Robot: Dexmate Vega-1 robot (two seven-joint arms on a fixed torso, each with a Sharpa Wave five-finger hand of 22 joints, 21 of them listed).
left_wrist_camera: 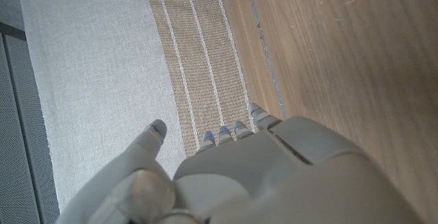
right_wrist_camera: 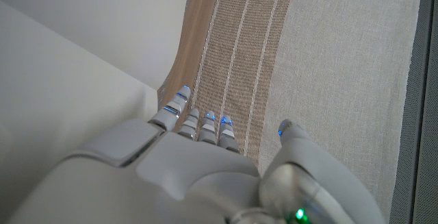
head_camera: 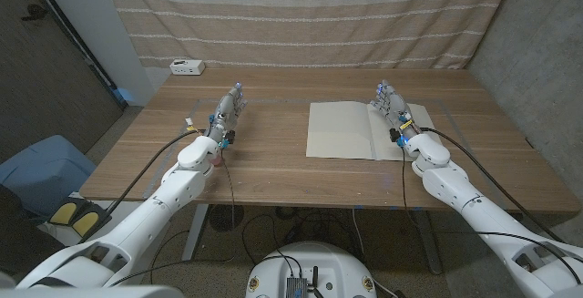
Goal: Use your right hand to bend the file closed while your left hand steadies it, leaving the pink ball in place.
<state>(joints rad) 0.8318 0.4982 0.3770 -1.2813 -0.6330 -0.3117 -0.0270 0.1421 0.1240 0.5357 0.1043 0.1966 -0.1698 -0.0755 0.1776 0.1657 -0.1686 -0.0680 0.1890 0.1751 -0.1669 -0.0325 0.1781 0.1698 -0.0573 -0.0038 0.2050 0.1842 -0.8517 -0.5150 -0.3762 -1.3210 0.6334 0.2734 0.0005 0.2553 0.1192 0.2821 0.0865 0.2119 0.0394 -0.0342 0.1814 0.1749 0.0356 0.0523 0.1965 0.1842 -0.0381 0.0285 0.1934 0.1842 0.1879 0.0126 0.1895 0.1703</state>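
The right hand stands over the file's right leaf, fingers straight and apart, gripping nothing. The open file lies flat beneath it and spreads away toward the left hand. The left hand holds nothing either, fingers extended, well apart from the file above bare table. I can just spot the pink ball. My worry: with no hand steadying it, the file could slide when the leaf is lifted, or the leaf may spring back open.
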